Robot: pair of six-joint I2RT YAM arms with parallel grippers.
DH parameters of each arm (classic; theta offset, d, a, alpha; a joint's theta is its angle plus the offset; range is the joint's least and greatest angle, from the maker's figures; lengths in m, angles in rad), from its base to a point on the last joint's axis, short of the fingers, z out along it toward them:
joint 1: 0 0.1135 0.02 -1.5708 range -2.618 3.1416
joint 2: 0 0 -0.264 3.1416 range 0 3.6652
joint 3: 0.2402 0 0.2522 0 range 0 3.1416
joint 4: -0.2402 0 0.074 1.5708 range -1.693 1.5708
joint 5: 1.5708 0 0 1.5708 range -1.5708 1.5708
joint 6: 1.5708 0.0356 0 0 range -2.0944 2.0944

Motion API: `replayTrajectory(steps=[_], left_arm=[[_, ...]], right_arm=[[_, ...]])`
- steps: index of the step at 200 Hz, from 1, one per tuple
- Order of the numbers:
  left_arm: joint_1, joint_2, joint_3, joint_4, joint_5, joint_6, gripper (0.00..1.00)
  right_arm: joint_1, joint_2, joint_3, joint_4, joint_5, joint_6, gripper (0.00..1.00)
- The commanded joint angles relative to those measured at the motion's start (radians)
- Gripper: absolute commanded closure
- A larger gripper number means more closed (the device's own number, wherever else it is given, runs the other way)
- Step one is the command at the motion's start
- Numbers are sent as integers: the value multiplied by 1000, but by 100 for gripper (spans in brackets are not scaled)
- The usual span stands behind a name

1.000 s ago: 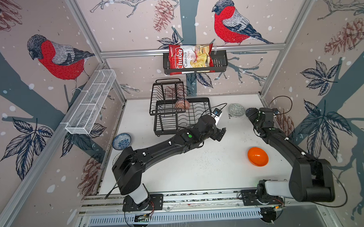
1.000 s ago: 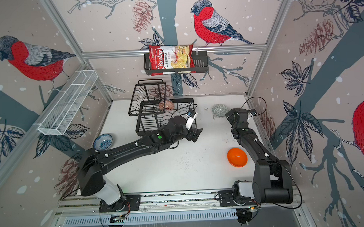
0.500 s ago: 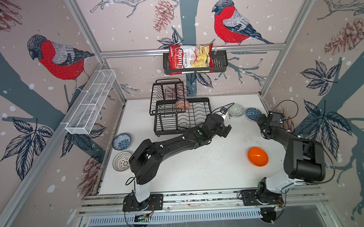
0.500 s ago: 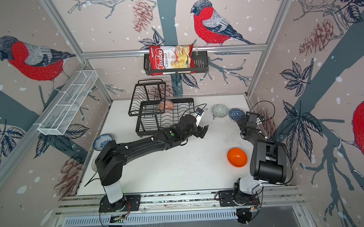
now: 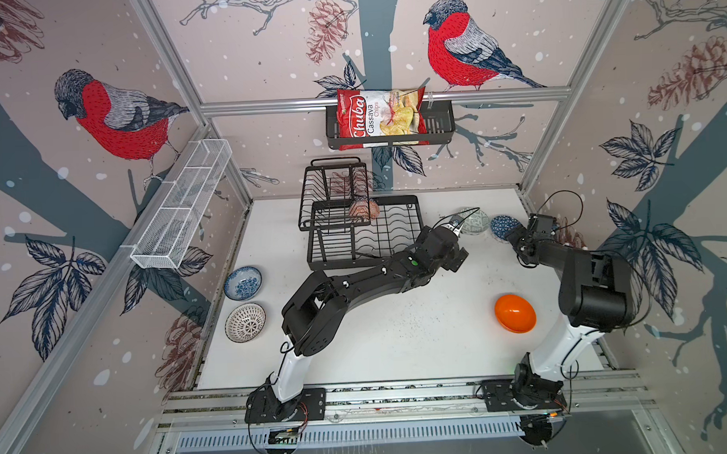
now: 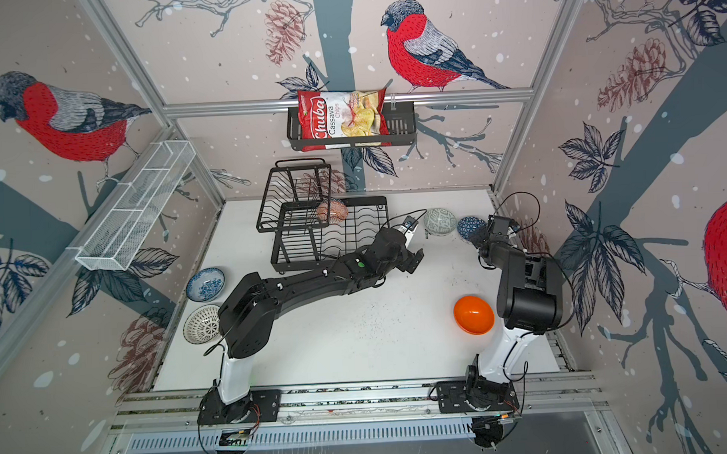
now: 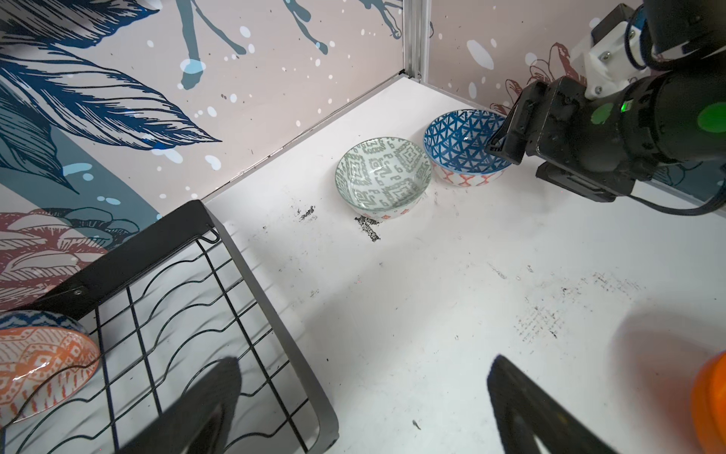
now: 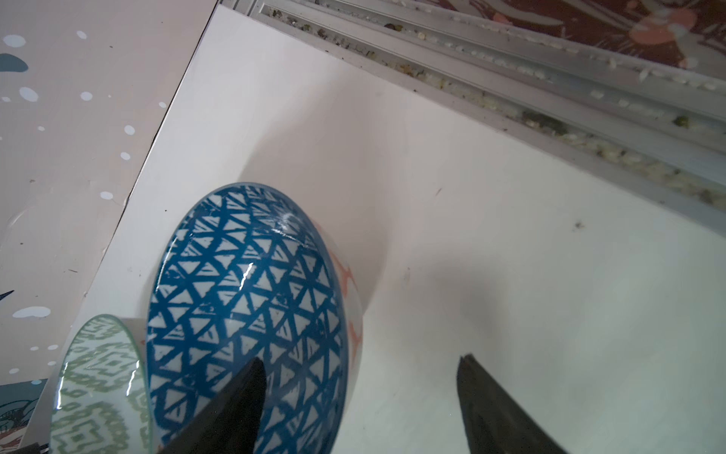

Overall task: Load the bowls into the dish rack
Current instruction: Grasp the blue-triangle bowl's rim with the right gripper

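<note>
apparently right gripper (image 8: 361, 358) straddles blue bowl (image 8: 243, 283)

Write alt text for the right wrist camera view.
The right gripper straddles the rim of a blue triangle-patterned bowl, one finger inside, one outside, not yet closed. A grey-green patterned bowl sits beside it on the white table.

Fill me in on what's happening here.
The robot is loading bowls into the dish rack; one salmon bowl is in it. The right gripper has its jaws open astride the rim of the blue triangle-patterned bowl, not yet clamped. The left gripper hovers open and empty beside the rack. The grey-green bowl, orange bowl, blue floral bowl and radial-patterned bowl sit on the table.
</note>
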Motion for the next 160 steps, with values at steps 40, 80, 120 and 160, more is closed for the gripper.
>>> replayTrajectory(steps=[40,80,120,160], left_arm=[[12,-24,-21,-17,13,-55,2],[13,-64,-76,-19,15,-79,3],[15,-75,-70,-40,20,-106,2],[15,-86,-54,-58,40,-137,2]], right_arm=[[1,18,10,-3,54,-38,51],[-9,43,19,8,14,-40,59],[-9,32,6,12,9,-42,72],[-9,-18,-28,12,22,-39,80]])
